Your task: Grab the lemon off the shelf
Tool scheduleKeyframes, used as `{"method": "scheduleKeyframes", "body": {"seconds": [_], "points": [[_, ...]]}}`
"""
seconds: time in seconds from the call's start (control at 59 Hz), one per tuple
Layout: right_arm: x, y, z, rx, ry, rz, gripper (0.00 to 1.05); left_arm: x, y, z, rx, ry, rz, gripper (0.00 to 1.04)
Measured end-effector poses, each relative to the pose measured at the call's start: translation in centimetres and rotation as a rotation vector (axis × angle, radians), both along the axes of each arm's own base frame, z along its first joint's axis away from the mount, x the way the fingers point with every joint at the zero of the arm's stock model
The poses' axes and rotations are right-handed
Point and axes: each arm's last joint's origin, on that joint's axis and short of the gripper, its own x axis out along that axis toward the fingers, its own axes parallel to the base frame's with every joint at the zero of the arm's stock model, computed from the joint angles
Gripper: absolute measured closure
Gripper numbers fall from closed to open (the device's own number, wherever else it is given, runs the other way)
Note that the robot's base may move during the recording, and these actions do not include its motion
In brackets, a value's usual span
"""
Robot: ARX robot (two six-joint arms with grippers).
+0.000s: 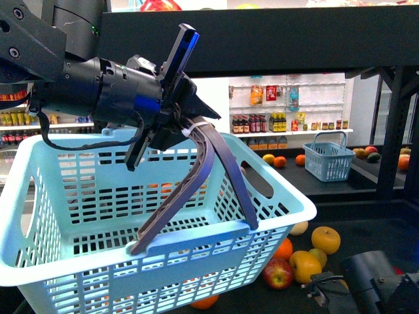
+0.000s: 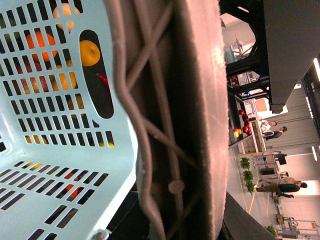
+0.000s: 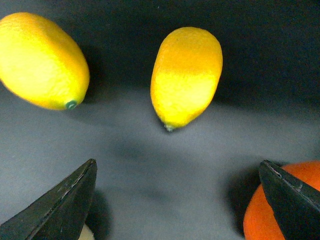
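Two yellow lemons lie on the dark shelf tier (image 3: 150, 165): one lemon (image 3: 186, 75) straight ahead of my right gripper (image 3: 177, 167), the other lemon (image 3: 42, 60) off to one side. The right gripper is open, its black fingers wide apart and short of both lemons. One finger (image 3: 292, 200) stands against an orange (image 3: 255, 220). In the front view my left gripper (image 1: 177, 124) is shut on the grey basket handle (image 1: 216, 163), holding the light blue basket (image 1: 150, 261) up in front of the black shelf (image 1: 262, 39). The left wrist view shows the handle (image 2: 200, 125) close up.
Yellow fruit (image 1: 325, 239), an orange (image 1: 283, 249) and a red apple (image 1: 278, 273) lie on the tier beside the right arm (image 1: 373, 284). A smaller blue basket (image 1: 329, 157) and more fruit stand further back. A black upright post (image 1: 396, 131) rises at the right.
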Motion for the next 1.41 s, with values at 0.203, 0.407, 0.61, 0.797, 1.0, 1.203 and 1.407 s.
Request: {"method": "scheduleKeyframes", "body": {"seconds": [0.203, 0.407, 0.61, 0.797, 1.0, 1.203, 1.407], "points": [[2.6, 0.5, -1.8, -0.028, -0.021, -0.017, 0.07, 0.0, 0.0, 0.0, 0.0, 0.0, 0.0, 0.91], [4.8, 0.8, -2.7, -0.061, -0.02, -0.037, 0.07, 0.0, 0.0, 0.0, 0.0, 0.0, 0.0, 0.91], [6.5, 1.1, -3.7, -0.073, -0.015, -0.043, 0.07, 0.0, 0.0, 0.0, 0.0, 0.0, 0.0, 0.91], [7.4, 1.6, -4.3, -0.075, 0.002, -0.039, 0.08, 0.0, 0.0, 0.0, 0.0, 0.0, 0.0, 0.92], [7.6, 2.0, -4.5, -0.071, 0.007, -0.035, 0.35, 0.0, 0.0, 0.0, 0.0, 0.0, 0.0, 0.92], [7.5, 1.7, -4.5, -0.076, 0.02, -0.043, 0.55, 0.0, 0.0, 0.0, 0.0, 0.0, 0.0, 0.92], [6.6, 0.2, -3.4, -0.076, 0.032, -0.084, 0.56, 0.0, 0.0, 0.0, 0.0, 0.0, 0.0, 0.92]]}}
